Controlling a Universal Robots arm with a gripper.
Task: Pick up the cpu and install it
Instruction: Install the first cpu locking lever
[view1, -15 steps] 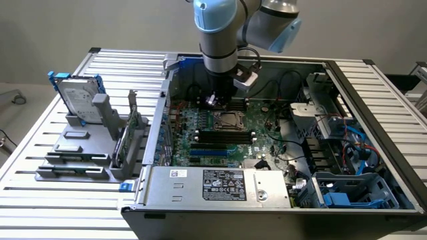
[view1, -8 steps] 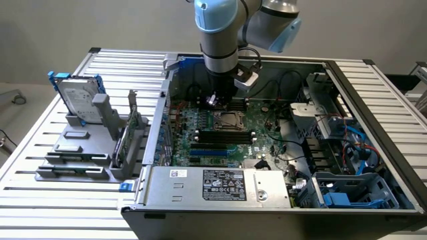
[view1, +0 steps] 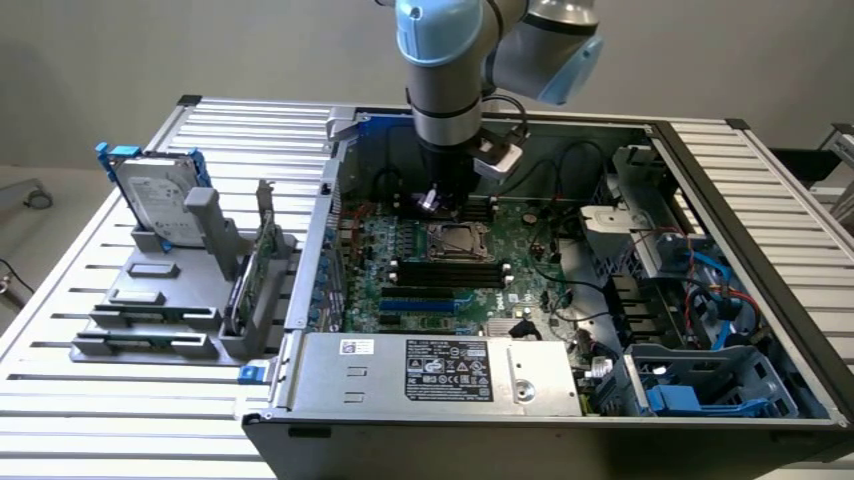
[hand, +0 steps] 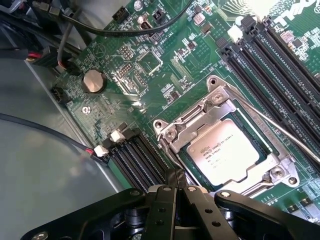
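The small square chip with the shiny silver metal top, the cpu (hand: 226, 154), lay flat inside the silver metal socket frame (hand: 172, 134) on the green motherboard (hand: 150, 75), seated squarely within the opening as far as the wrist view showed. The black end effector (hand: 176, 187) was clenched with its fingers pressed together and held nothing; its tips stood just beside the socket's edge, apart from the chip's top. In the exterior view the end effector (view1: 430, 203) hung from the grey and blue arm (view1: 447, 60) inside the open computer case (view1: 747, 180), just above the socket. On this evidence the pick-up and placement appeared complete. The thin metal retention lever (hand: 285, 131) ran slantwise past the socket's corner, and whether the frame was locked down could not be told. Rows of long black memory slots (hand: 280, 60) lay close on one side of the socket, and a second bank (hand: 137, 160) on the other. A round silver coin battery (hand: 93, 80) and black cables (hand: 65, 40) sat well apart from the socket. Outside the case, on the slatted metal counter (view1: 80, 400), a grey fixture (view1: 154, 310) carried a silver hard drive with blue brackets (view1: 158, 200). Nothing obstructed the socket itself; the nearby slots and the lever were the closest hazards.
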